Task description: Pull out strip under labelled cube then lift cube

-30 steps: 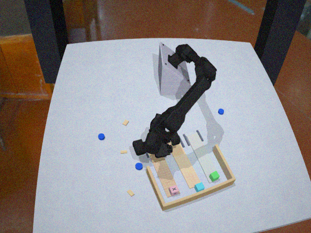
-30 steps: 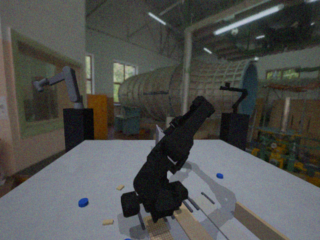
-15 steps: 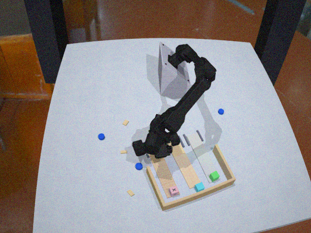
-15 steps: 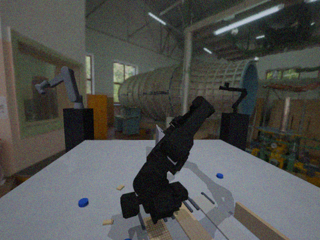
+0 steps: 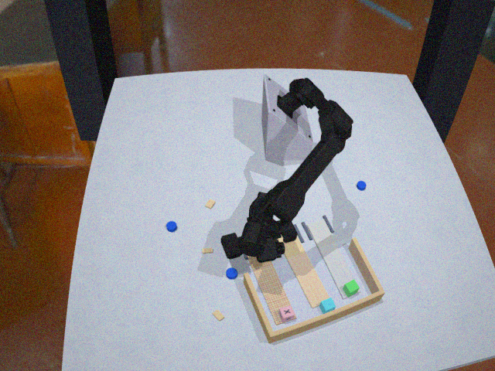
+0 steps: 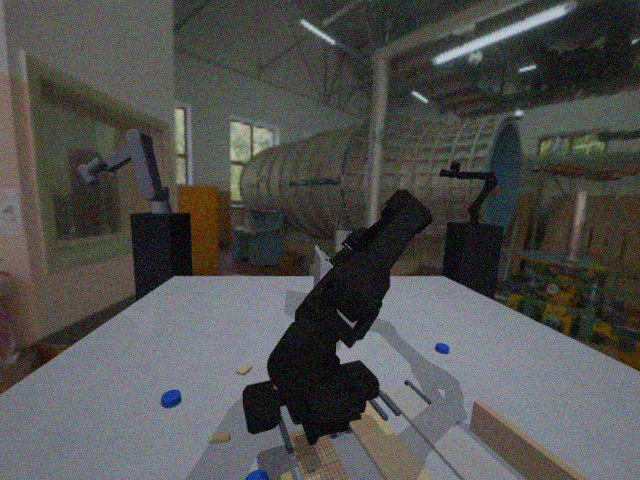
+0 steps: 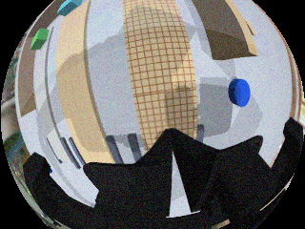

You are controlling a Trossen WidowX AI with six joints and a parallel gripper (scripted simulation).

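Gripper (image 5: 275, 255) (image 6: 313, 439) (image 7: 170, 133) clenched, nothing visibly held, over near end of gridded strip (image 5: 268, 279) (image 6: 323, 457) (image 7: 159, 57). Strip's long axis runs away from arm base; pink labelled cube (image 5: 287, 313) on far end, beside wooden wall.

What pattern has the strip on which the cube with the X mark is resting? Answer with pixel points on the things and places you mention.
Brown grid lines on tan (image 5: 268, 279) (image 6: 323, 457) (image 7: 159, 57); the wrist view shows it best.

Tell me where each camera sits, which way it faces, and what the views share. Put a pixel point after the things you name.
Top: high above the table, looking steeply down at the whole arm (image 5: 302, 177) and the three-sided wooden frame (image 5: 328, 320).
Exterior: low, past the frame's end of the table, facing the arm (image 6: 330, 330) and the hall behind.
Wrist: on the arm's end, looking past the closed gripper (image 7: 172, 131) along the grid-patterned strip (image 5: 268, 283) (image 6: 320, 457) (image 7: 159, 62).
All three show that strip.
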